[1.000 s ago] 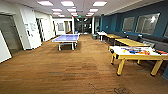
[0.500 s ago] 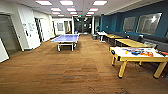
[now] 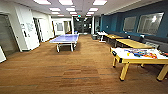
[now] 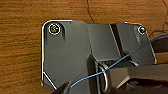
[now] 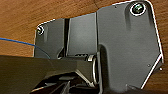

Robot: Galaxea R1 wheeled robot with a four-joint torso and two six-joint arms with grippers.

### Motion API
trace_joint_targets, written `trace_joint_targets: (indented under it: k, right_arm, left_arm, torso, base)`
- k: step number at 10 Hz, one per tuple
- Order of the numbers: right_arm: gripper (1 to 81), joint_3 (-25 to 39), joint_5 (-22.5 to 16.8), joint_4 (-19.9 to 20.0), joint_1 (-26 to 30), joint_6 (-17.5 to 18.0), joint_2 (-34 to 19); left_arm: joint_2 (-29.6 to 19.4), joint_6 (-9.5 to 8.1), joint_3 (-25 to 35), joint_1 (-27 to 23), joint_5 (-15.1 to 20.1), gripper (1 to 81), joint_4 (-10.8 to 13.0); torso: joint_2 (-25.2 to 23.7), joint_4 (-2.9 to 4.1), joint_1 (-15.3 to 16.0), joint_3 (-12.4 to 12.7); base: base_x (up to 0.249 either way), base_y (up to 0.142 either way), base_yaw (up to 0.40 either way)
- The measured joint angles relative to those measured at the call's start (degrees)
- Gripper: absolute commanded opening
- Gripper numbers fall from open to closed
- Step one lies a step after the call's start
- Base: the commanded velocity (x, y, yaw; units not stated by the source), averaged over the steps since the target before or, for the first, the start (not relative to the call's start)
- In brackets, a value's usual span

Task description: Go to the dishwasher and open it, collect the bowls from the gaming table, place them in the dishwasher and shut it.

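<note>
A wide room with a brown wood-patterned floor (image 3: 75, 72), seen from the robot's head camera. At right, near the robot, stands the gaming table (image 3: 140, 57), a white worktop with a yellow wood edge and yellow legs. Coloured shapes, blue and orange among them, lie on it, too blurred to tell whether any are the bowls. Farther off, left of centre, stands a blue table-tennis table (image 3: 65, 39); more yellow tables (image 3: 132, 43) line the dark blue wall at right. No dishwasher is in sight here.

A likely risk: driving close alongside could clip the gaming table's corner leg.

The wrist cameras look down at floor past the robot's own dark plates; whether either hand is released or clenched cannot be told. The furniture appears in the head view.
</note>
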Motion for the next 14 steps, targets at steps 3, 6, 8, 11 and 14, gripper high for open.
trace_joint_targets:
  k: [3,6,8,11,14]
  right_arm:
    - [81.1,0.0,0.0,0.0,0.2,0.0,-0.1]
    - [81.1,-0.1,0.0,0.0,0.5,0.0,-0.3]
    - [81.1,0.0,0.0,0.0,0.5,0.0,-0.1]
    - [81.1,-0.1,0.0,0.0,0.5,0.0,-0.3]
    - [81.1,-0.2,0.0,0.0,0.5,0.0,-0.2]
  left_arm:
    - [0.1,0.0,0.0,0.0,0.0,81.1,0.0]
    - [0.6,0.0,0.0,0.0,0.0,81.1,0.0]
    - [0.6,0.0,0.0,0.0,0.0,81.1,0.0]
    - [0.7,0.0,0.0,0.0,0.0,81.1,0.0]
    - [0.8,0.06,0.0,0.1,0.0,81.1,0.0]
  torso:
    - [0.0,0.0,0.0,0.0]
    - [0.0,0.0,0.0,0.0]
    - [0.0,0.0,0.0,0.0]
    - [0.0,0.0,0.0,0.0]
    - [0.0,0.0,0.0,0.0]
  base:
    - [0.22,0.0,0.0]
    - [0.224,0.0,0.0]
    - [0.224,0.0,0.0]
    - [0.226,0.0,0.0]
    - [0.226,0.0,0.0]
